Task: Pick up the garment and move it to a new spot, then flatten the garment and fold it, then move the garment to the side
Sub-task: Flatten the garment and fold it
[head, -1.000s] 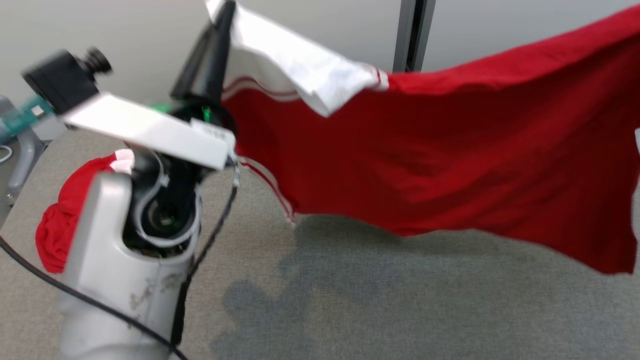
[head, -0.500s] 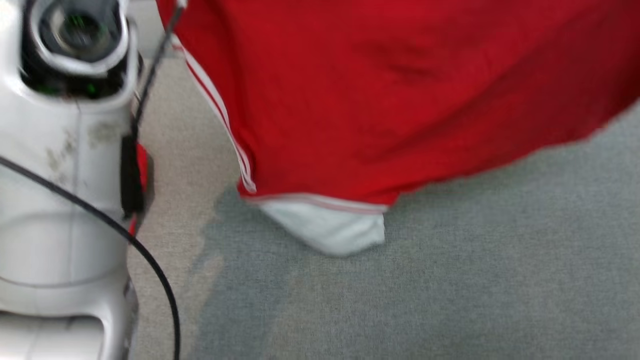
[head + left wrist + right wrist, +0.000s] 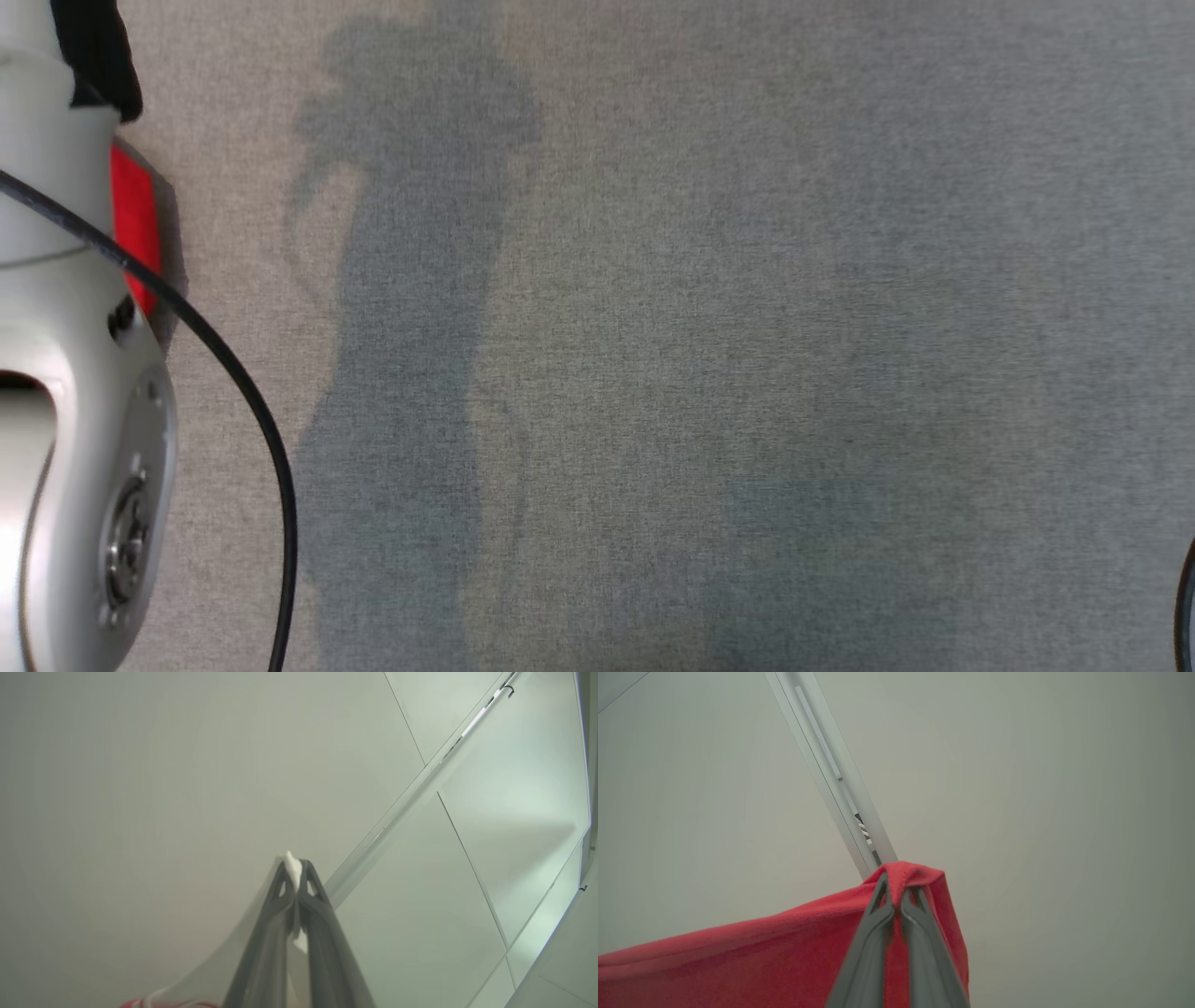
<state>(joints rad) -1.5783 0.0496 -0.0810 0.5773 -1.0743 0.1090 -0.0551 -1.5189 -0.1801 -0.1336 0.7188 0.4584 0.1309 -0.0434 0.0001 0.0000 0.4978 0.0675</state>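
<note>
Left tool (image 3: 295, 867): I see it clamped shut on a white corner of the garment (image 3: 289, 858), pointing at the wall.
Right tool (image 3: 899, 889): pinching the garment's red edge, with the cloth hanging away to its left.
Tabletop (image 3: 747, 327): grey, below my head camera.

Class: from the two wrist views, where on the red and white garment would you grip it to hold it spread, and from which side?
At two separate corners, fingertips coming from below. The right gripper pinches a bunched red corner of the garment, the left gripper a white edge; cloth falls back along the fingers, so its weight likely spreads it.
</note>
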